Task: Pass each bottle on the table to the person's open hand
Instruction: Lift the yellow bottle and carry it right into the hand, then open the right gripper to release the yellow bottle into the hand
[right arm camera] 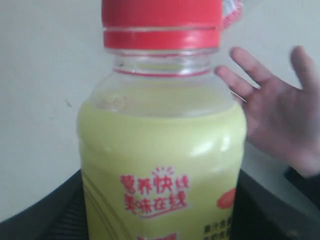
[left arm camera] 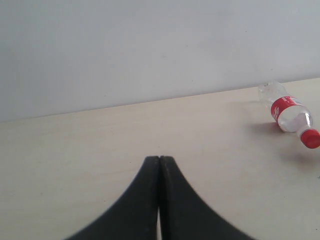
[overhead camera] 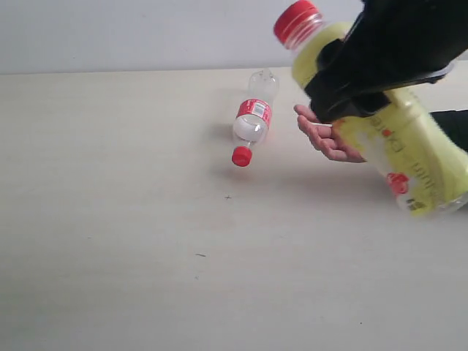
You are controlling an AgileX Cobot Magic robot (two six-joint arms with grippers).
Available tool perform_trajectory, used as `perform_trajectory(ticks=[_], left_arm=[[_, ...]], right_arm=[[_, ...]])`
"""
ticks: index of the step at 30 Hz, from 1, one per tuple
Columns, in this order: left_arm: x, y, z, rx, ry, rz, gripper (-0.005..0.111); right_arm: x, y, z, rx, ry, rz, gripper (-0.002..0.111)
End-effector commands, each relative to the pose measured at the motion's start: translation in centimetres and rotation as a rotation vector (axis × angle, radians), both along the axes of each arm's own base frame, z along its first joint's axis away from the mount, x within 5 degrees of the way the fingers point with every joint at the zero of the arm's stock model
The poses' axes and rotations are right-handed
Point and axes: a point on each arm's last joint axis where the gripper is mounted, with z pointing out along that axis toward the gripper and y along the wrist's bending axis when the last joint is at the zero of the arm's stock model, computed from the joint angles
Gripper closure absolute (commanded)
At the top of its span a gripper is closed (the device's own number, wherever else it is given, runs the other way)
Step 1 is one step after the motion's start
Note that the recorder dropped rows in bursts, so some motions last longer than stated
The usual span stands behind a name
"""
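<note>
The yellow bottle (overhead camera: pixel 409 146) is gripped in my right claw (overhead camera: pixel 365 84). It is tilted, with its red cap (overhead camera: pixel 297 20) at the higher end. In the exterior view the black claw covers the upper body of the bottle, and the lower end is partly cut off by the picture's edge. I cannot tell how high it is over the tabletop (overhead camera: pixel 110 219).

The right wrist view shows the bottle from very close, with red characters on the label. Of my claw it shows only dark parts beside the bottle. The person's hand (overhead camera: pixel 325 135) is open just behind the bottle, and the bottle hides a part of it in both views. Whether they touch, I cannot tell.

The small bottle (overhead camera: pixel 252 124) lies on its side on the tabletop, near the hand but apart from it.

My left claw (left arm camera: pixel 159 165) appears only in the left wrist view, closed on nothing. There the small bottle is at the picture's edge.
</note>
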Motion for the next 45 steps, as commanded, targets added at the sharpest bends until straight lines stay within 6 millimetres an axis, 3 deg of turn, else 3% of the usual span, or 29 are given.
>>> perform_trajectory(ticks=[1, 7, 14, 19, 29, 35, 45], left_arm=[[0.0, 0.0, 0.0, 0.003, -0.013, 0.002, 0.107], [0.0, 0.0, 0.0, 0.003, -0.013, 0.002, 0.107], [0.0, 0.0, 0.0, 0.003, -0.013, 0.002, 0.107], [0.0, 0.0, 0.0, 0.003, -0.013, 0.002, 0.107], [0.0, 0.0, 0.0, 0.003, -0.013, 0.002, 0.107], [0.0, 0.0, 0.0, 0.003, -0.013, 0.002, 0.107], [0.0, 0.0, 0.0, 0.003, -0.013, 0.002, 0.107]], right_arm=[[0.1, -2.4, 1.0, -0.109, -0.086, -0.211, 0.108], [1.8, -4.0, 1.1, -0.154, -0.162, -0.38, 0.108], [6.7, -6.7, -2.6, -0.072, 0.001, -0.493, 0.108], [10.6, -5.5, -5.9, -0.083, 0.092, -0.467, 0.108], [16.4, -2.9, -9.4, -0.091, 0.214, -0.434, 0.108], [18.4, -3.1, -11.5, -0.109, 0.244, -0.454, 0.108], [19.6, -3.9, -14.3, -0.179, 0.266, -0.466, 0.108]])
